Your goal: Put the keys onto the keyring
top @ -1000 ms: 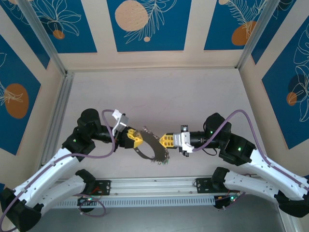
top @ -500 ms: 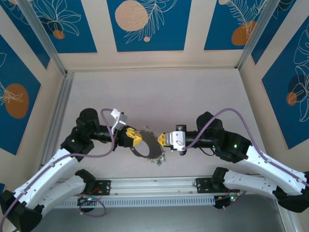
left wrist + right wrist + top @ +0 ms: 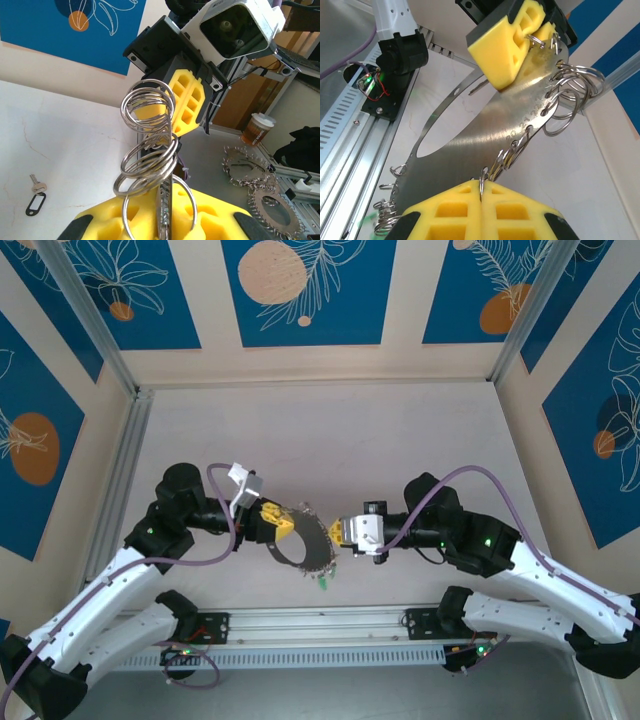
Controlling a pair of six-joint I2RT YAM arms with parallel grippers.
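Observation:
The keyring (image 3: 303,548) is a flat grey metal hoop with small split rings along its rim, held in the air between both arms. My left gripper (image 3: 279,521) is shut on its left edge. In the left wrist view the hoop (image 3: 166,197) stands edge-on between the yellow fingers (image 3: 215,220). My right gripper (image 3: 336,532) is shut on a small split ring (image 3: 482,181) at the hoop's (image 3: 485,130) rim. A green light glints below. The keys (image 3: 35,199), a silver key with a dark-framed tag, lie on the white table left of the hoop.
Two more ring-studded metal discs (image 3: 243,165) (image 3: 272,210) lie on the grey surface to the right. A paper cup (image 3: 256,128) stands behind them. An aluminium rail (image 3: 320,625) runs along the near table edge, and frame posts stand at the back corners.
My right gripper has dropped a little, and the hoop has shifted slightly left. The green light now glints in view below. The left gripper has barely moved.

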